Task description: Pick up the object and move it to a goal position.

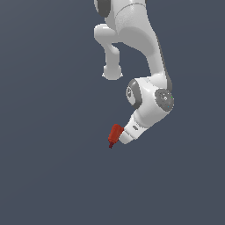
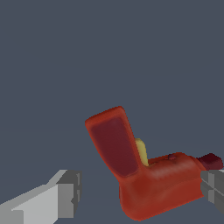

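Jaws spread wide in the wrist view, one grey finger (image 2: 65, 194) off to one side with a clear gap to the red body, the other finger (image 2: 213, 189) right up against the drill-shaped object (image 2: 153, 186) near its dark maroon tip (image 2: 211, 161) — whether that one actually touches, I cannot tell. So the gripper (image 2: 139, 192) straddles the object, not clamped on it. The object is L-shaped: a handle with a darker red panel slants away from the main body, and a small yellow mark (image 2: 141, 151) peeks out in the crook between the two.

Over to the exterior view: the object (image 1: 114, 134) sits just at the end of the white gripper (image 1: 121, 137), on the exterior view's left of it, its dark tip pointing down. The arm (image 1: 149, 66) comes in from the upper edge, bends at a bulky grey-capped joint, and angles down toward the object. All around is flat slate-grey; no edge of any surface shows, so whether the object rests on something I cannot tell.
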`<state>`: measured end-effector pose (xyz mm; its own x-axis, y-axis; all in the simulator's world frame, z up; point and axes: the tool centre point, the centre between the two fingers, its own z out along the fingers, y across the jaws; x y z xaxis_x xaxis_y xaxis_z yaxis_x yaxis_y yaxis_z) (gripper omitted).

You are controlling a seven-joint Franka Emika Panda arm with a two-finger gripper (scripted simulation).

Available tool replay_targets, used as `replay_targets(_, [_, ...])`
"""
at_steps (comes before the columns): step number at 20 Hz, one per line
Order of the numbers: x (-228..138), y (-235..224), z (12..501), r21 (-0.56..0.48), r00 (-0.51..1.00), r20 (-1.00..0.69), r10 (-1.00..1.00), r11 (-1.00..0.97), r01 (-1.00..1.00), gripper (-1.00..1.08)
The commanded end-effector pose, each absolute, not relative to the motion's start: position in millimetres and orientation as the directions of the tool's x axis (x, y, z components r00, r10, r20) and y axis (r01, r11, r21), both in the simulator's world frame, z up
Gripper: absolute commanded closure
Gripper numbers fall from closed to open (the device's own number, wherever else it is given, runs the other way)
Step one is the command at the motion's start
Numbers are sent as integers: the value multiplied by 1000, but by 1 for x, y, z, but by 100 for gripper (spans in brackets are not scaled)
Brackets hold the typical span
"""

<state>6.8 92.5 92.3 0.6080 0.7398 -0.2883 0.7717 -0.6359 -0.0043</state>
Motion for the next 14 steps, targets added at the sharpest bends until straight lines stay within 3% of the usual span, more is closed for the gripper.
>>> replay_targets(1, [6,101,83,-28,521,-320,791,-557,830,-100])
replay_targets(14, [2,125,53,-136,207,-404,891,-283,950,-100])
